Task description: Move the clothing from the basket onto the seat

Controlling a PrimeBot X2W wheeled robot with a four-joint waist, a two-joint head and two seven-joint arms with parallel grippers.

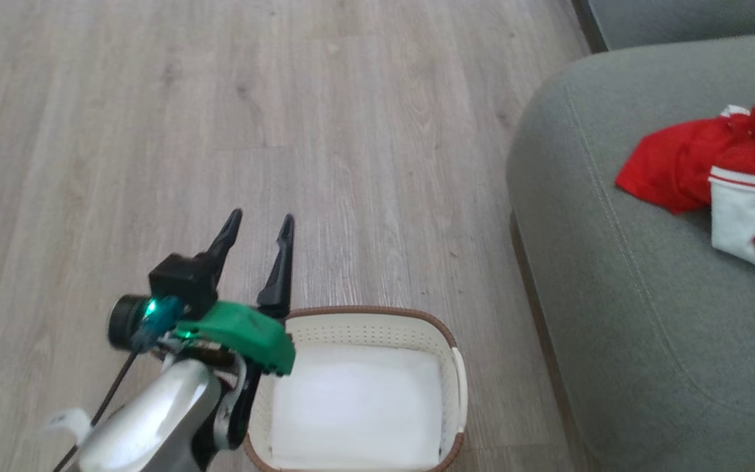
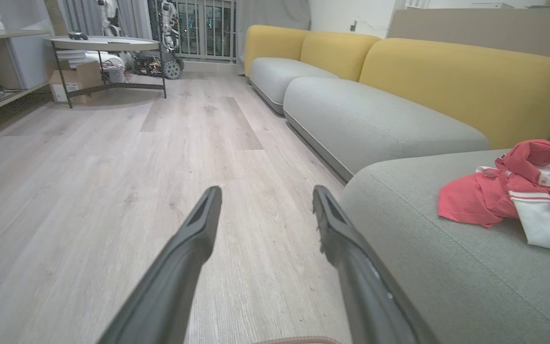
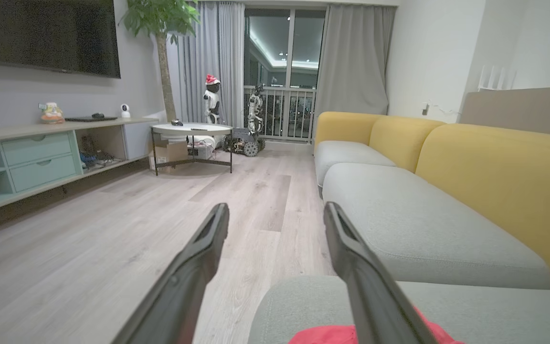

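Head view: the basket is shown with bare white liner. The left gripper is held at its left rim, jaws spread. The red clothing is heaped on the seat. Right wrist view adds the right gripper — jaws spread too, over red fabric.

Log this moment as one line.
basket: no red inside | clothing: on seat | left gripper: open, empty, by basket | right gripper: open, empty, above seat
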